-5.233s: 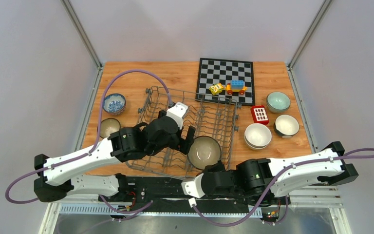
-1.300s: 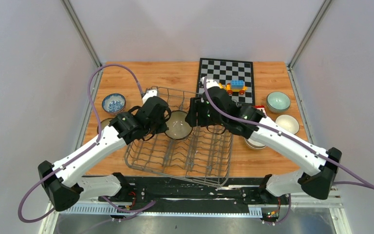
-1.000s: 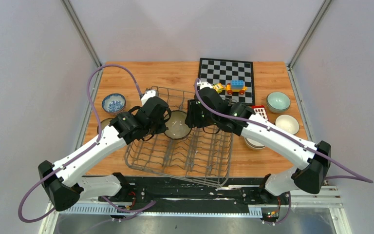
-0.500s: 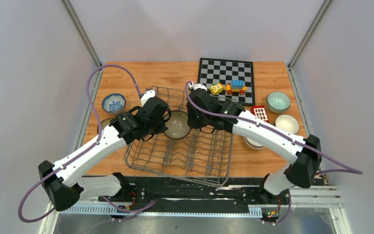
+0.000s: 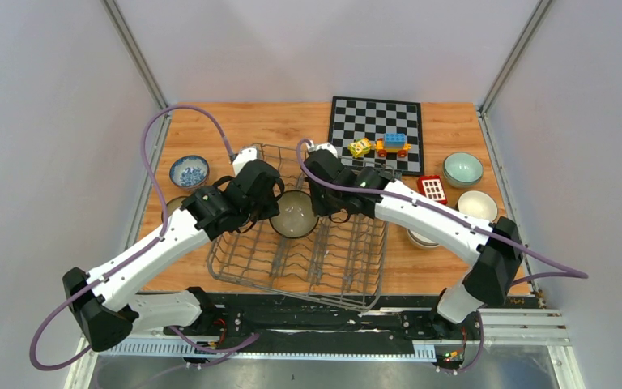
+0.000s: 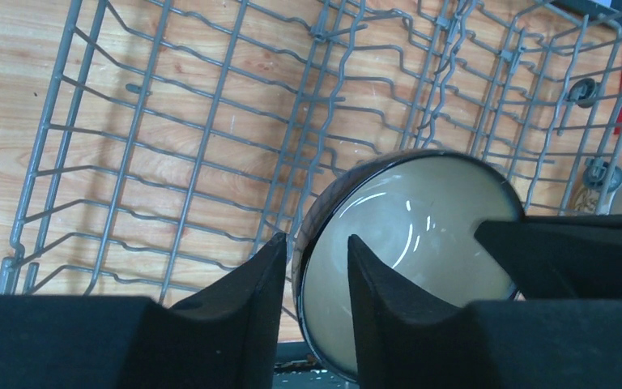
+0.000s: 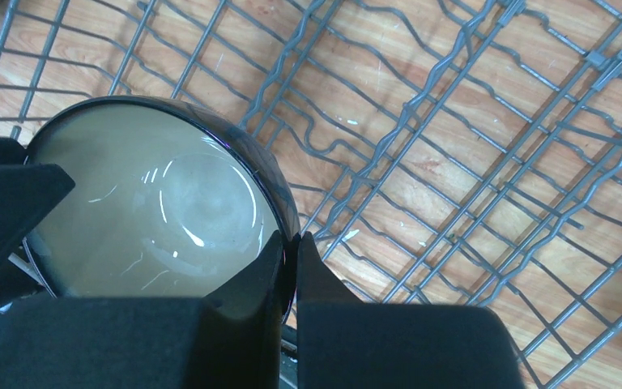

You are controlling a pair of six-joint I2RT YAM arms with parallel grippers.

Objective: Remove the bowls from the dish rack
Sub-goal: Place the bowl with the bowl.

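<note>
Dark-rimmed bowl (image 5: 294,214), cream inside, sits mid-frame in the top view, over the upper-left part of the dish rack (image 5: 308,259), tilted, with a gripper on each side. Right gripper (image 7: 294,239) is clamped on its rim: in the right wrist view the fingers are nearly together, one inside and one outside the wall, bowl (image 7: 154,211) at left of frame over the rack wires (image 7: 470,162). Left gripper (image 6: 316,267) straddles the opposite rim, but the jaws stand wider than the wall. The outer finger is just beside the rim and there is a clear gap to the inner finger, so it reads as released, not pinching. Rest of the bowls are on the wooden table (image 5: 235,121): blue-and-white bowl (image 5: 189,171) at left, a brown one (image 5: 176,203) half hidden by the left arm, celadon bowl (image 5: 462,168) and white-inside bowl (image 5: 477,207) at right, and a pale one (image 5: 421,237) partly under the right arm. Chessboard (image 5: 377,121) at upper centre carries toy blocks (image 5: 393,144).
</note>
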